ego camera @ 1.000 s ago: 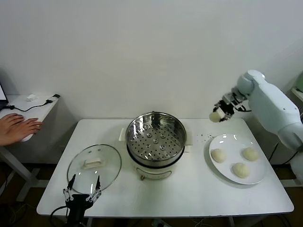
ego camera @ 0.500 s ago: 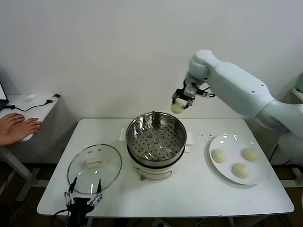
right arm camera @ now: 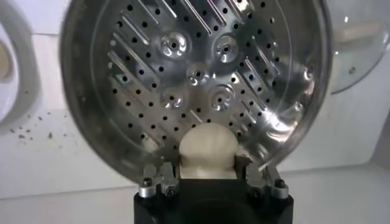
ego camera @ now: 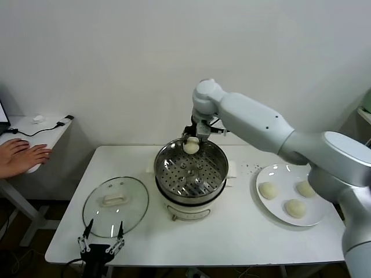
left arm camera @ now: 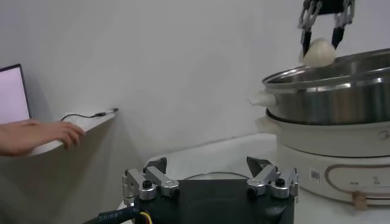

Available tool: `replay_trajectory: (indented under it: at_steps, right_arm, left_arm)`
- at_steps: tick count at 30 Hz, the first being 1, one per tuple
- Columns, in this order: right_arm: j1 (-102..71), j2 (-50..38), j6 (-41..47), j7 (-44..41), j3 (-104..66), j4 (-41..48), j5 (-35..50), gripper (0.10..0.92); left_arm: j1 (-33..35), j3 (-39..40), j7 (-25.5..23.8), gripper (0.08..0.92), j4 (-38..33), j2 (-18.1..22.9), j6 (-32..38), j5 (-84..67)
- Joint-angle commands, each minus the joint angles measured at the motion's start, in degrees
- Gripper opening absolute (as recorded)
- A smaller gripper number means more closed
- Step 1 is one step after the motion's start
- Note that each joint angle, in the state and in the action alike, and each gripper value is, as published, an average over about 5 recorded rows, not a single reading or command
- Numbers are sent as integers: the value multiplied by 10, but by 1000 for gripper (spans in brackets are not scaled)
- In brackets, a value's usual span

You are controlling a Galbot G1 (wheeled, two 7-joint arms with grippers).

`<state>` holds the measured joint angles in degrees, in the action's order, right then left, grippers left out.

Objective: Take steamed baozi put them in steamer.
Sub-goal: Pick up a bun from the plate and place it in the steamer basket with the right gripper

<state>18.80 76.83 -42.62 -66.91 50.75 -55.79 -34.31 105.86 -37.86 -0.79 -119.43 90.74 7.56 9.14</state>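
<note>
Right end effector (ego camera: 192, 141) pinches one bun (ego camera: 191, 146) above steamer (ego camera: 191, 168) back rim; tray lies straight below, toward front. Left end effector (ego camera: 102, 238) open, idle at bench (ego camera: 232, 231) front, left of steamer.

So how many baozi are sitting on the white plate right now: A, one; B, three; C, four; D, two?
B: three baozi lie on the white plate, while the fourth bun is gripped in the right gripper above the back rim of the steamer.
</note>
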Motion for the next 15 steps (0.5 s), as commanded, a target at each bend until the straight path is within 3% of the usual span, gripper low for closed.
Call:
replay_trajectory:
  at_steps: [1,11,15]
  right_arm:
    - [-39,26,-8,10,-1,34,-41,596]
    - [-48,21,-7,11,-4,37,-53,594]
    - [-47,21,2,12,0,38,-47,637]
  left_arm:
    - [3,-1,0,823,-1,0,0,-1]
    - [8,2,0,823,-1,1,-4,-15]
    - [8,2,0,823,0,1,-4,-15]
